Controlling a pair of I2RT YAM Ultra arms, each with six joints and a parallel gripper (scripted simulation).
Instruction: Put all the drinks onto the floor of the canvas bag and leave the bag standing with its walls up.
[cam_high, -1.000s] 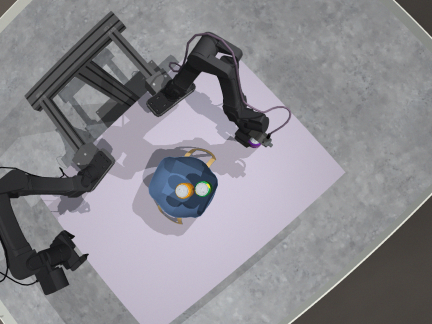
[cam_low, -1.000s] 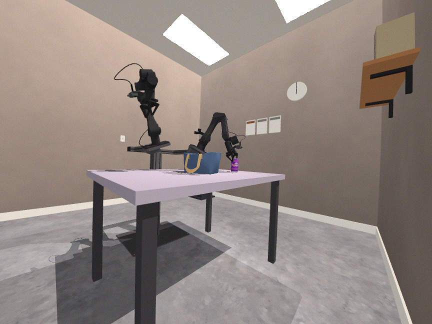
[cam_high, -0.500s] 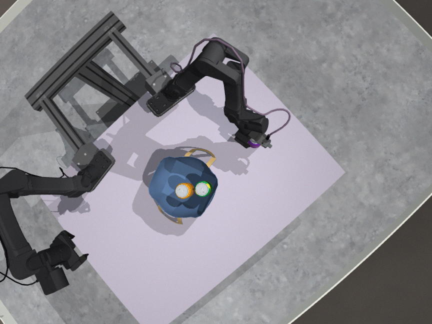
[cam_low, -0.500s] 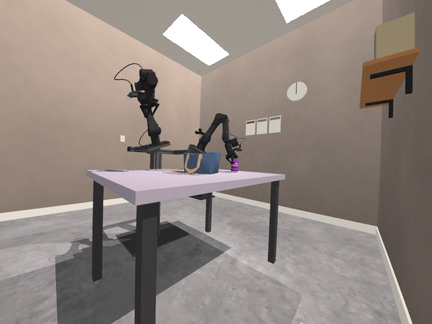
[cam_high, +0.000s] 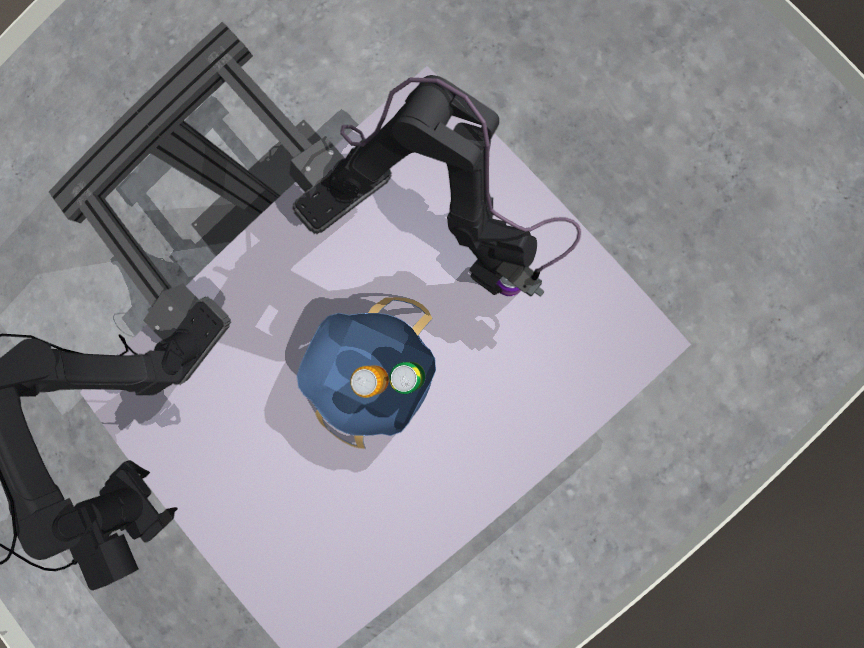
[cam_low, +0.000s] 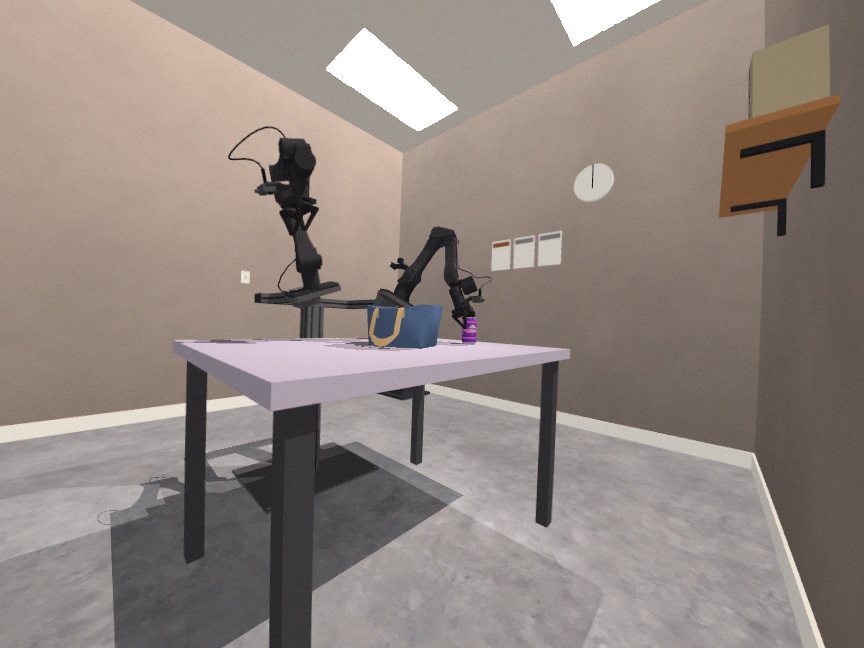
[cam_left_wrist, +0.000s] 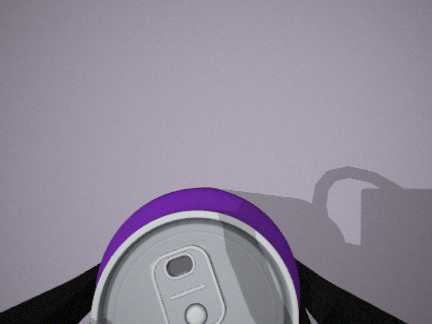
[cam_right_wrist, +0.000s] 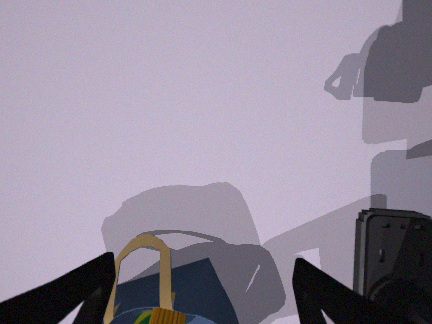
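"So, where do we see the purple can (cam_high: 508, 288) (cam_low: 470, 332) (cam_left_wrist: 200, 200)?"

"It stands upright on the tabletop (cam_high: 544, 390) (cam_low: 348, 359) (cam_left_wrist: 150, 100) (cam_right_wrist: 200, 100), outside the blue canvas bag (cam_high: 328, 362) (cam_low: 422, 326) (cam_right_wrist: 200, 285). From above, the left arm hides part of it, and its lower edge is cut off in the left wrist view."

"And the left tool (cam_high: 508, 287) (cam_low: 464, 322) (cam_left_wrist: 203, 262)?"

"We see it set wide, a finger on either side of the can. Whether both fingers touch it, we can't make out."

"What about the other drinks?"

"We see the orange can (cam_high: 364, 382) (cam_right_wrist: 168, 316) and the green can (cam_high: 404, 378) (cam_right_wrist: 143, 318) inside the bag, side by side, tops up. The right wrist view crops both, and the bag's wall hides them in the exterior view. We can't make out their bases or the bag's floor."

"Are the walls up?"

"Yes, the bag stands with its walls raised."

"And the right tool (cam_high: 160, 493) (cam_low: 299, 230) (cam_right_wrist: 204, 266)?"

"Wide apart, holding nothing, well away from the purple can."
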